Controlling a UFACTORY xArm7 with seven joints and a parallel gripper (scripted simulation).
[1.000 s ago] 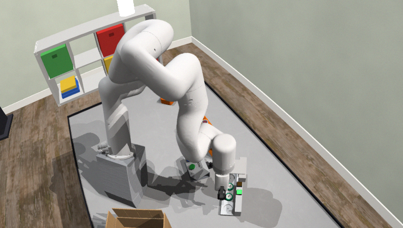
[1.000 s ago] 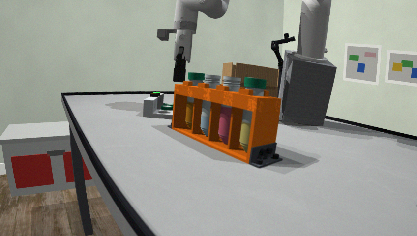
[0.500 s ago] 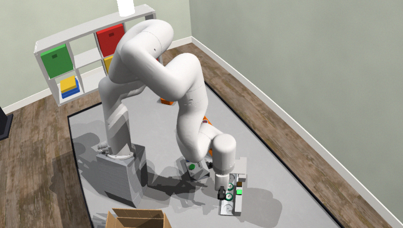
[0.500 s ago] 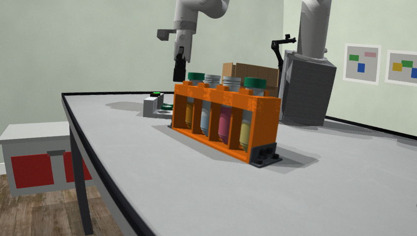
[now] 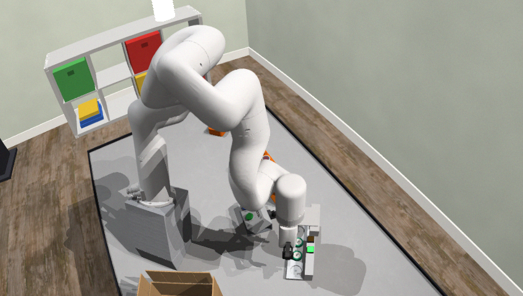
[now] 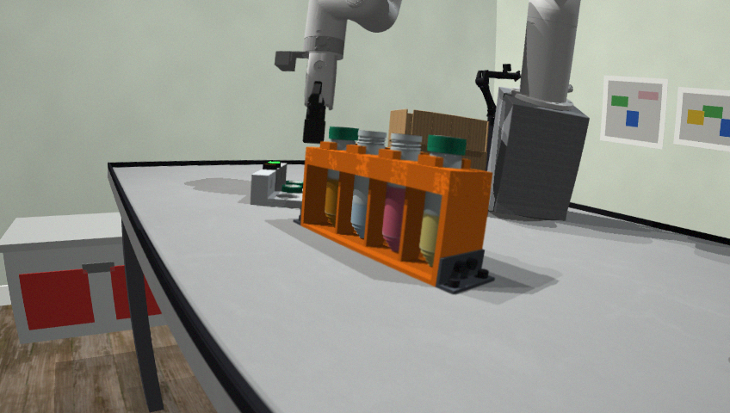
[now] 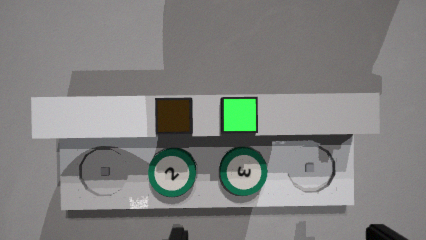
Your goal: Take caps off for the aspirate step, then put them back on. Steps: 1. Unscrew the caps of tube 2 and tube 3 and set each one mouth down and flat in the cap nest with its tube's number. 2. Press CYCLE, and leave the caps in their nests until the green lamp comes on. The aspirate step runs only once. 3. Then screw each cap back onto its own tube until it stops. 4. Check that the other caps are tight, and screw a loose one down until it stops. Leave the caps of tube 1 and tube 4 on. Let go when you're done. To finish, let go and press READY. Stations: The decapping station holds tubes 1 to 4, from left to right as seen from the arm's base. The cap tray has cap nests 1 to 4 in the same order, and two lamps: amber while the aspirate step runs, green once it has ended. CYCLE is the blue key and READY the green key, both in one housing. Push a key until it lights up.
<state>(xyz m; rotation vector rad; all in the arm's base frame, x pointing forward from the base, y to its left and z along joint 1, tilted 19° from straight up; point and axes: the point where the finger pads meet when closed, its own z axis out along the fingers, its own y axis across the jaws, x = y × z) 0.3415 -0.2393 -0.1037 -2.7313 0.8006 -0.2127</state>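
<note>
Grey table [image 6: 358, 332] holds the orange rack [image 6: 460, 199], with the middle two tubes uncapped and the end ones wearing green caps. Over at the cap tray [image 7: 80, 200], cap 2 [image 7: 172, 173] and cap 3 [image 7: 243, 171] sit flat in their nests, and the green lamp [image 7: 239, 115] is lit next to the dark amber one [image 7: 173, 115]. Gripper [image 5: 288, 251] hangs right above the tray, fingers spread wide, holding nothing.
</note>
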